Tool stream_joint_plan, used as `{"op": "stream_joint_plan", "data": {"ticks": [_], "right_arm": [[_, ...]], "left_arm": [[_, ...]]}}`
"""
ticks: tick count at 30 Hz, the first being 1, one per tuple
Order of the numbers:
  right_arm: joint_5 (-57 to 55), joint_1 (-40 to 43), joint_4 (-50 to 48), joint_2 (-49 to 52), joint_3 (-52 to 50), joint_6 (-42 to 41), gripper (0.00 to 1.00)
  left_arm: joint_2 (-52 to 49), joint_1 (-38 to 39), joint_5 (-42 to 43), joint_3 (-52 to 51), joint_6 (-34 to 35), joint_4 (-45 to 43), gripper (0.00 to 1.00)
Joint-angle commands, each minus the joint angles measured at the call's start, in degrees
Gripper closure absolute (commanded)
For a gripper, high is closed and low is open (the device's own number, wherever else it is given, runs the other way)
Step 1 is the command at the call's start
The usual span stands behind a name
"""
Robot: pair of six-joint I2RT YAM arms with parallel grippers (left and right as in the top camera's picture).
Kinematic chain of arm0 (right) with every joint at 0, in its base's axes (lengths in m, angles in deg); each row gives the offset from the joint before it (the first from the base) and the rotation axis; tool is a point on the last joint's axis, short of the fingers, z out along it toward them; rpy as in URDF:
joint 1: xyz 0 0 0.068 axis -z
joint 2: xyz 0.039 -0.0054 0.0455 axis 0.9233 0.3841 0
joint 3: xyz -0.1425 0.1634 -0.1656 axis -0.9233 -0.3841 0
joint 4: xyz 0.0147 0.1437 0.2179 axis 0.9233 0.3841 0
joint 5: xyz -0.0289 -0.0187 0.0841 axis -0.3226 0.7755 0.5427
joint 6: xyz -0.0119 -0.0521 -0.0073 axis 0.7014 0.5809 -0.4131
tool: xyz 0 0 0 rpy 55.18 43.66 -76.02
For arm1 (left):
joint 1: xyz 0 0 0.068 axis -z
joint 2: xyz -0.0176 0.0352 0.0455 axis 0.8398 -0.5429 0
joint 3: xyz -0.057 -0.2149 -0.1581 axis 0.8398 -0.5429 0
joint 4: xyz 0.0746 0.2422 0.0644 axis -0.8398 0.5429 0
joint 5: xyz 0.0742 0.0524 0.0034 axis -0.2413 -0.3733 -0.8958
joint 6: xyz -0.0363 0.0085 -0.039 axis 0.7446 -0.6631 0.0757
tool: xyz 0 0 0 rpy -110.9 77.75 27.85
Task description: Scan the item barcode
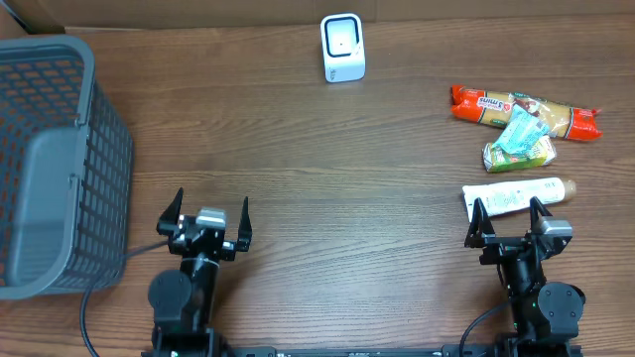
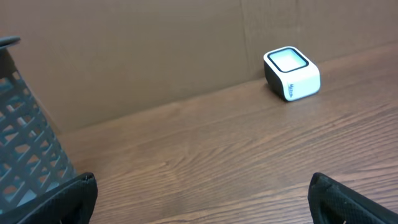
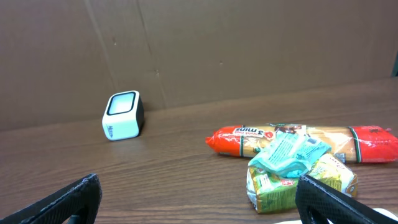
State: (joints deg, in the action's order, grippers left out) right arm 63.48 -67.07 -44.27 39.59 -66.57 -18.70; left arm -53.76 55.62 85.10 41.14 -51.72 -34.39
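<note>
Just ahead of the spread right gripper [image 1: 506, 208] — but well below it — lies a white tube [image 1: 521, 194]; left gripper [image 1: 211, 206] gapes too.

Both arms sit folded low, side by side and well apart, wrists level and pointing forward. The left end effector [image 1: 211, 203] has its two fingers [image 2: 59, 200] spread wide, gripping nothing. The right end effector [image 1: 507, 208] is in the same pose, its fingers [image 3: 65, 202] fully apart and holding nothing.

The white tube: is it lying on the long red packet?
No, the white tube lies on the table, apart from the long red packet.
</note>
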Motion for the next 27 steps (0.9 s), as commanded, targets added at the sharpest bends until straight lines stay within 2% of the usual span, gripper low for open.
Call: {"op": "stream_joint_plan", "data": {"ticks": [1,3,8,27], "right_arm": [[-0.26,0.04,-0.44,-0.57,-0.59,0.04,0.00],[-0.26,0.04,-0.44,-0.57,-0.59,0.04,0.00],[-0.26,0.04,-0.44,-0.57,-0.59,0.04,0.00],[-0.26,0.04,-0.42,-0.57,-0.59,0.04,0.00]], "left_arm": [[6.43,-0.44,-1.99,-3.74,-1.46,-0.55,0.00],[9.07,-0.46,-2.54,-5.22,-1.51,0.52,0.00],[15.13,-0.50,-3.17,-5.09,-1.62,11.54,0.01],[16.72,-0.52,-3.21,-5.09,-1.68,11.37,0.00]]}}
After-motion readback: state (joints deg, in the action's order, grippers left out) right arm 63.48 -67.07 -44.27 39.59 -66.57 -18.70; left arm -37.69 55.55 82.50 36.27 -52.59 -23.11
